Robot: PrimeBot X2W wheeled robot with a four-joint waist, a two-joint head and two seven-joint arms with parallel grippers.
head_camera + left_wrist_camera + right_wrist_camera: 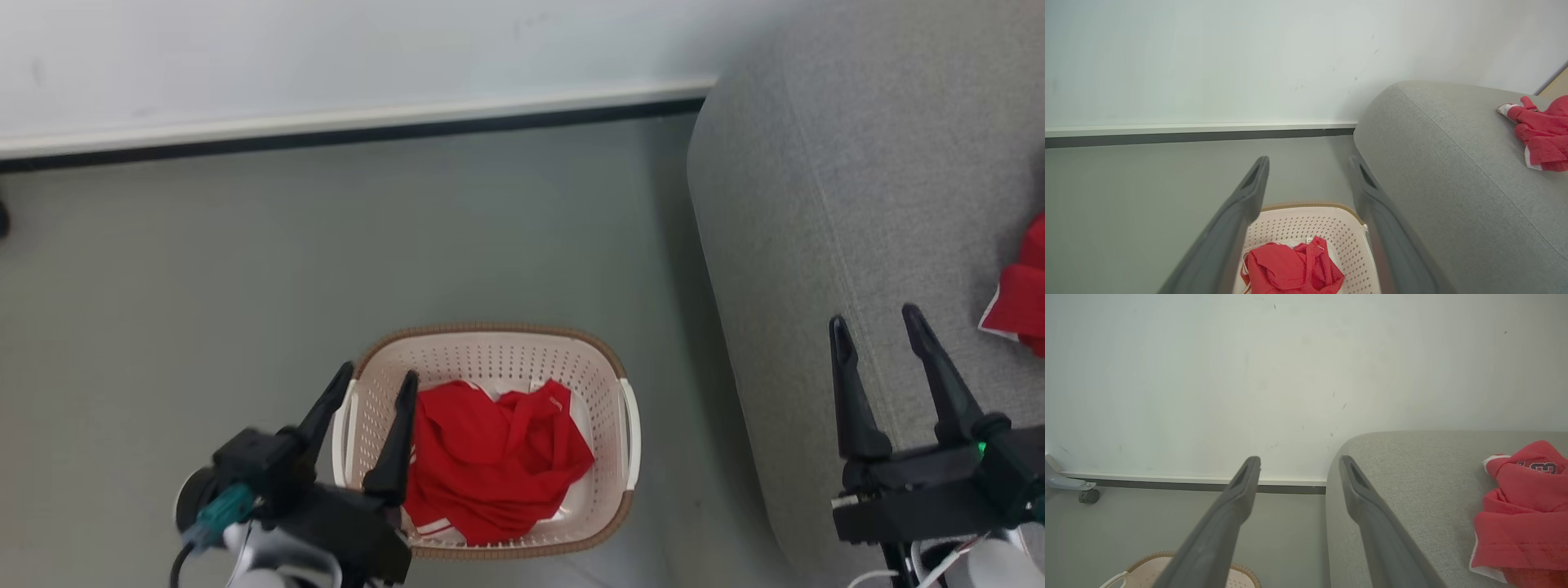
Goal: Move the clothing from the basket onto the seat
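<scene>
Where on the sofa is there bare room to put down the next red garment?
The seat is bare from its rounded edge near the basket across to the red garment at its right; crowded only there.

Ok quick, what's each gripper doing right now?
Left gripper: open, empty, by the cream perforated plastic basket.
Right gripper: open, empty, by the grey woven-fabric sofa.

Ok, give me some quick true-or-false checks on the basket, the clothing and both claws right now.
The basket is empty. False: red clothing lies in it.
A red garment lies on the sofa. True.
The left claw grips clothing. False: it is open, holding nothing.
The right claw is open. True.
The basket stands on the sofa. False: it stands on the floor beside it.
</scene>
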